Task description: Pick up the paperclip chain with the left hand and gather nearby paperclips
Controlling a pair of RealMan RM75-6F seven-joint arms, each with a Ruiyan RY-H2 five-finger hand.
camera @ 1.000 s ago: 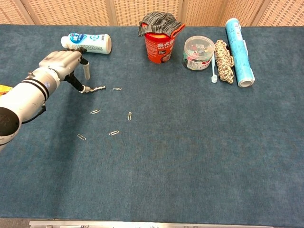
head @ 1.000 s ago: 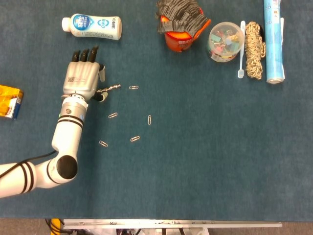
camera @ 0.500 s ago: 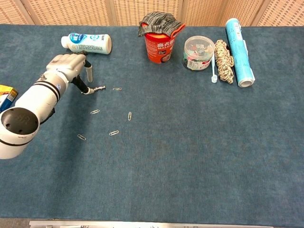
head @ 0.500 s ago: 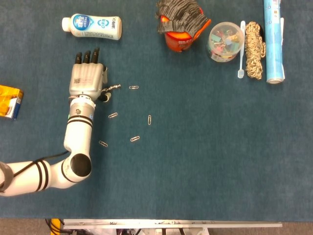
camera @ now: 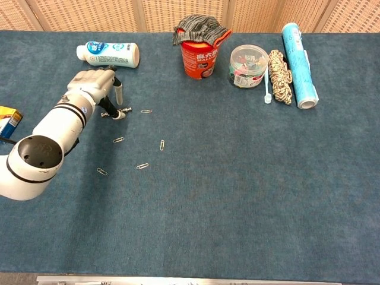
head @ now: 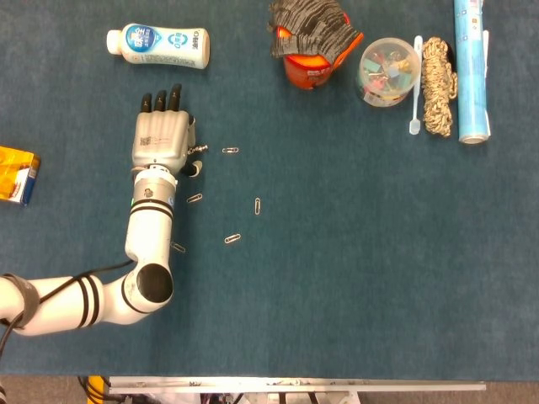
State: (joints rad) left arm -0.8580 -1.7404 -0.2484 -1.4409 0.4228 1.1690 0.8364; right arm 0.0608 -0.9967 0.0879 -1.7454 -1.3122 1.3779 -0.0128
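Observation:
The paperclip chain point(head: 199, 150) lies on the blue table, a short silver strand point(camera: 125, 110); its left end shows just left of my left hand's thumb. That hand point(camera: 94, 83) hovers palm down with fingers stretched toward the far edge. Its thumb tip point(head: 194, 169) is lowered to the cloth beside the chain. No grip on the chain shows. Several loose paperclips lie to the right and near side: one point(head: 230, 150) just past the chain, another point(head: 194, 199), a third point(head: 257, 205), and more nearer point(head: 232, 239). My right hand appears in neither view.
A white bottle point(head: 158, 45) lies beyond the hand. A red cup under a grey cloth point(head: 313, 42), a clear tub of clips point(head: 388, 71), a rope coil point(head: 437, 74) and a blue roll point(head: 470, 67) line the far right. A yellow box point(head: 17, 174) sits at the left edge.
My left hand and forearm have slid right, covering more of the chain. The chain's free end and the loose paperclips have stayed where they were.

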